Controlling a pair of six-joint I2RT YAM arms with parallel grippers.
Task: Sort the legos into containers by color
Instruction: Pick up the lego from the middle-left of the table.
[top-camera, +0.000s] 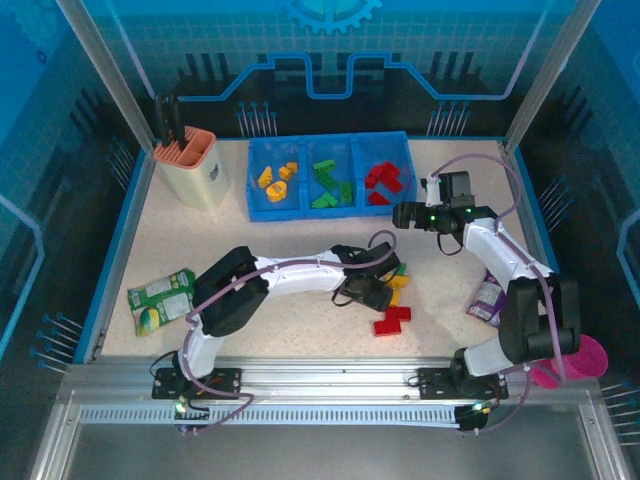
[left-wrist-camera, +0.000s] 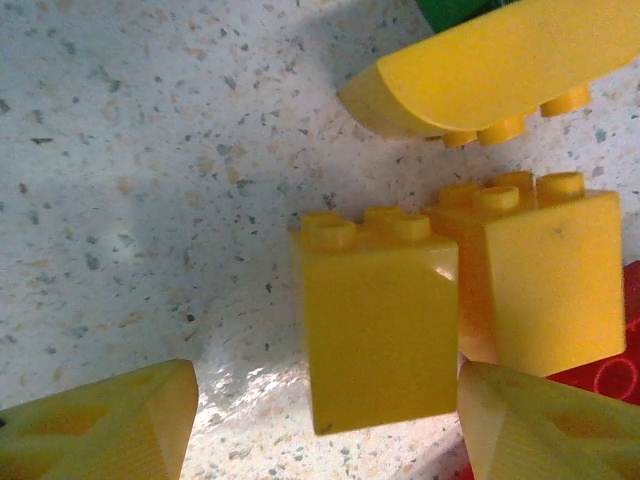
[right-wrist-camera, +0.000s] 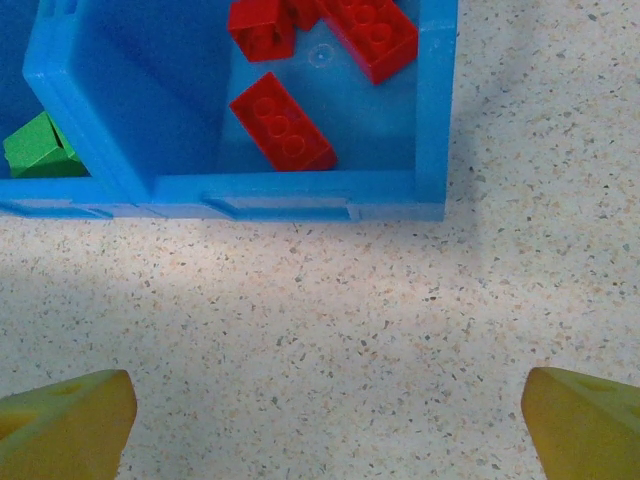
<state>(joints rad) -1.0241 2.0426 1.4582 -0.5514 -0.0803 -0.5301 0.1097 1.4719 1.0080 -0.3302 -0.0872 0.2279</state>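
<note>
The blue tray stands at the back with three compartments: yellow-orange legos on the left, green legos in the middle, red legos on the right. Loose bricks lie mid-table, with red ones nearest. My left gripper is low over this pile. It is open, its fingers either side of an upright yellow brick without touching it. A second yellow brick and a curved yellow piece lie beside it. My right gripper hangs open over bare table, just in front of the red compartment.
A cream holder with an orange rim stands left of the tray. A green packet lies at the left edge and a purple packet at the right. A pink cup sits by the right arm's base.
</note>
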